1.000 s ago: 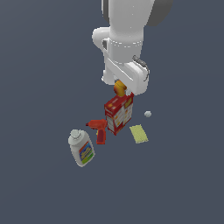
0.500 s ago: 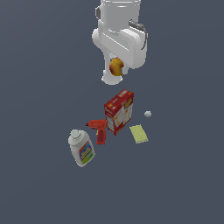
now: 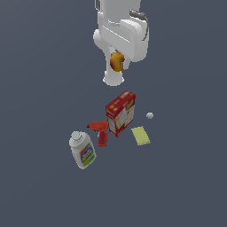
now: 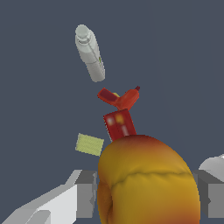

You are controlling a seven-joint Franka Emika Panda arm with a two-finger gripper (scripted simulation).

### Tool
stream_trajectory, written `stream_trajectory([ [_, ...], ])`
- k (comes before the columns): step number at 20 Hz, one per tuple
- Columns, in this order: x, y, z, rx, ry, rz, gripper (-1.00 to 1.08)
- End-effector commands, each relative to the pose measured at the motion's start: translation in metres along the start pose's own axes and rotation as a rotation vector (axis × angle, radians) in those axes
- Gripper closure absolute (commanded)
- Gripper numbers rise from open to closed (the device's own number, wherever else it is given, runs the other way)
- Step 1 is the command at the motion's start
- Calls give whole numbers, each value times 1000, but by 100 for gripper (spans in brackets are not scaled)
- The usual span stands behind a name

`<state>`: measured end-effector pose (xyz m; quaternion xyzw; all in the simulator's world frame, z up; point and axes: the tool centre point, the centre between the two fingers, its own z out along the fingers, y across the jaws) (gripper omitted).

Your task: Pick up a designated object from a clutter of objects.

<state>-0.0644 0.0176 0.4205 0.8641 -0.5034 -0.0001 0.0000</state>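
The small yellow-orange fruit with a red patch point(image 3: 117, 61) is held in my gripper point(image 3: 117, 63), high above the other objects. In the wrist view the fruit point(image 4: 148, 183) fills the foreground between the two grey fingers point(image 4: 85, 192), which are shut on it. Far below stand the red cracker box point(image 3: 120, 113), the red drill point(image 3: 100, 131), the white labelled bottle point(image 3: 82, 150), the flat yellow sponge point(image 3: 140, 135) and the tiny white lump point(image 3: 150, 115). The wrist view also shows the box point(image 4: 119, 124), drill point(image 4: 119, 98), bottle point(image 4: 90, 53) and sponge point(image 4: 89, 144).
All objects rest on a plain dark grey floor point(image 3: 186, 177). The white arm body point(image 3: 122, 26) rises out of the top of the exterior view.
My gripper has risen with the fruit in it, from just above the cracker box to well above the clutter. The objects on the floor have not moved.
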Motion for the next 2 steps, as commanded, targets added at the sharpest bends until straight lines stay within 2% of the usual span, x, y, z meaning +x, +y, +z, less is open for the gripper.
stream_trajectory([
  [1, 0, -1, 1, 0, 0, 0, 108],
  [2, 0, -1, 2, 0, 0, 0, 108],
])
